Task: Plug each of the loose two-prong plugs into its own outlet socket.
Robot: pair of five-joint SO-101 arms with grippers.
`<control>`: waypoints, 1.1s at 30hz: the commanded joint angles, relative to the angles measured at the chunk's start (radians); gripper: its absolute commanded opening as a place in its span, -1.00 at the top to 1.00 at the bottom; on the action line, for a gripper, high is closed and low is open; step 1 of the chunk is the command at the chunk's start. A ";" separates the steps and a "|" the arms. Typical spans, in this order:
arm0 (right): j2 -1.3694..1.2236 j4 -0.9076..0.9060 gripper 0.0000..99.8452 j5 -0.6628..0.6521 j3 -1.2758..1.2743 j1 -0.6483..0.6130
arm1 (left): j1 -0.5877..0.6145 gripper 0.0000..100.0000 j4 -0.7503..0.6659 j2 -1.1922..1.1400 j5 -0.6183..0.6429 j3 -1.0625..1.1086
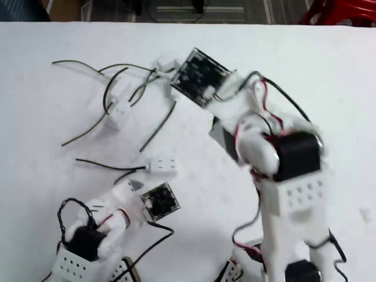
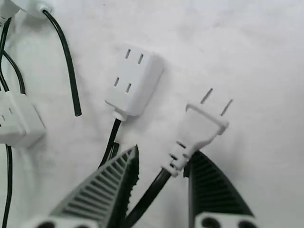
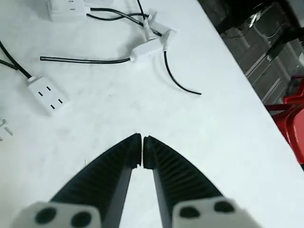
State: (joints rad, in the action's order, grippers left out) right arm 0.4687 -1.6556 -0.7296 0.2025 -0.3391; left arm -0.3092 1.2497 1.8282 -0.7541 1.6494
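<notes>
The two-prong plug (image 2: 202,126) is a small white moulded piece, judged light and rigid with a smooth skin. Its two thin metal prongs are the only part likely to bend, and its black cord (image 2: 147,194) looks stiff enough to swing it off line. The best hold is judged to be across the flat sides of the body, behind the flange, leaving the prongs clear. The plug is raised off the white desk (image 2: 256,42), just beside the nearest outlet socket (image 2: 134,80), with its prongs pointing past that socket rather than at its slots. The socket is loose and light too, and will probably slide when pushed unless braced. The left claw (image 2: 164,159) is spread wide around the plug's tail end, with the cord running out between its fingers. One finger (image 2: 209,185) sits close against the strain relief, though contact cannot be confirmed, and nothing is pinched. In the high view this claw (image 1: 135,186) is at 7 o'clock from the socket (image 1: 163,166). The right claw (image 3: 141,152) is pressed together and holds nothing, over bare desk and well apart from the socket (image 3: 47,95).
</notes>
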 commanded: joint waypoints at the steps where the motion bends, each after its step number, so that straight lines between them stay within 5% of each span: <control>1: -0.074 -0.001 0.96 -0.002 0.009 0.012 | 0.010 0.68 -0.031 -0.002 0.035 -0.066; 11: -0.217 0.001 0.96 -0.006 0.011 0.012 | 0.013 0.68 -0.071 -0.082 0.138 -0.087; 15: -0.268 -0.015 0.96 -0.005 0.011 0.015 | 0.059 0.68 -0.155 -0.343 0.236 -0.173; 24: -0.328 -0.028 0.96 0.000 0.005 0.102 | -0.038 0.68 -0.184 -1.106 0.315 -0.516; 33: -0.329 0.010 0.96 -0.005 -0.091 0.096 | -0.156 0.65 -0.081 -1.239 0.327 -0.649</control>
State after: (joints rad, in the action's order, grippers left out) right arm 0.1343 -1.6663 -0.7296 0.1135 -0.2486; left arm -0.4396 1.1592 0.5900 -0.4335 1.0526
